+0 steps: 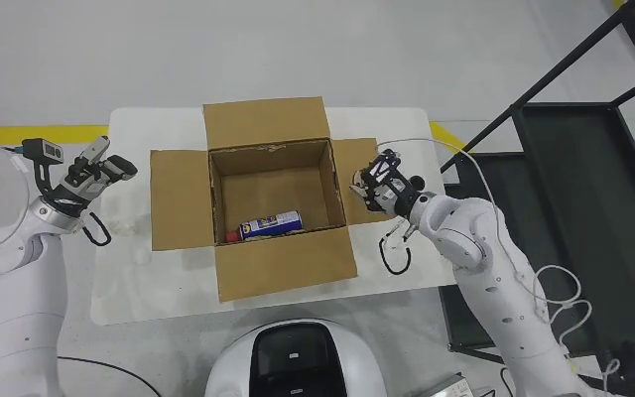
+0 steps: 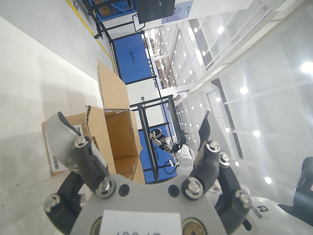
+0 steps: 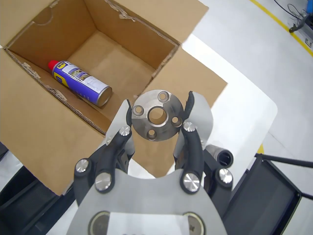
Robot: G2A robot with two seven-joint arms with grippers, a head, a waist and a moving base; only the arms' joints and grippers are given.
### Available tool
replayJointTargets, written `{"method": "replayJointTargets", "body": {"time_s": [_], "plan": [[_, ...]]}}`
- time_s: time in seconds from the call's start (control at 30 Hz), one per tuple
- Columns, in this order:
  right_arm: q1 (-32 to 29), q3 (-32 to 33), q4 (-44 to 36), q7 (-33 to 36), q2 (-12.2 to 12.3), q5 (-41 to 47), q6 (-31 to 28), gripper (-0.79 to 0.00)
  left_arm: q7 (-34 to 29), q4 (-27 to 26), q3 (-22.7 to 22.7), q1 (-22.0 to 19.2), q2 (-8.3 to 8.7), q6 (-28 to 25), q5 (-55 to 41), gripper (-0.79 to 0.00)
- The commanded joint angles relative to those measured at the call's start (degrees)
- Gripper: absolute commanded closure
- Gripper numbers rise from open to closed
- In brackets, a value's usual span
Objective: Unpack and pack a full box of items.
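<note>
Right hand [image 3: 159, 102] gripping round steel flange [image 3: 168, 107], left hand [image 2: 133, 116] wide, can [image 3: 80, 79] in cardboard box [image 3: 127, 25]

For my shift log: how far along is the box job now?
Done: the box stands open, one spray can lying inside. In hand: the right claw grips a metal flange over a side flap. Left: setting the flange down; the left claw is open and empty. Packing or unpacking, I cannot tell.

A yellow line [image 3: 264, 9] crosses the pale floor [image 1: 298, 50] beside a black rack [image 1: 566, 129], with blue panels [image 2: 132, 59] under ceiling lights [image 2: 243, 90].
</note>
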Motion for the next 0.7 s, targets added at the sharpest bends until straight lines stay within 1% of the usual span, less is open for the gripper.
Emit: {"method": "replayJointTargets", "body": {"time_s": [0.0,0.13,0.67], "plan": [[3.26,-3.52,1.64,1.10,-0.44,0.08,0.65,0.000,0.00,0.00,0.00,0.00,0.00,0.00,0.00,-0.785],[7.83,-8.61,5.75,1.82,-1.34,0.75,1.74,0.000,0.00,0.00,0.00,0.00,0.00,0.00,0.00,-0.785],[7.83,-8.61,5.75,1.82,-1.34,0.75,1.74,0.000,0.00,0.00,0.00,0.00,0.00,0.00,0.00,-0.785]]}}
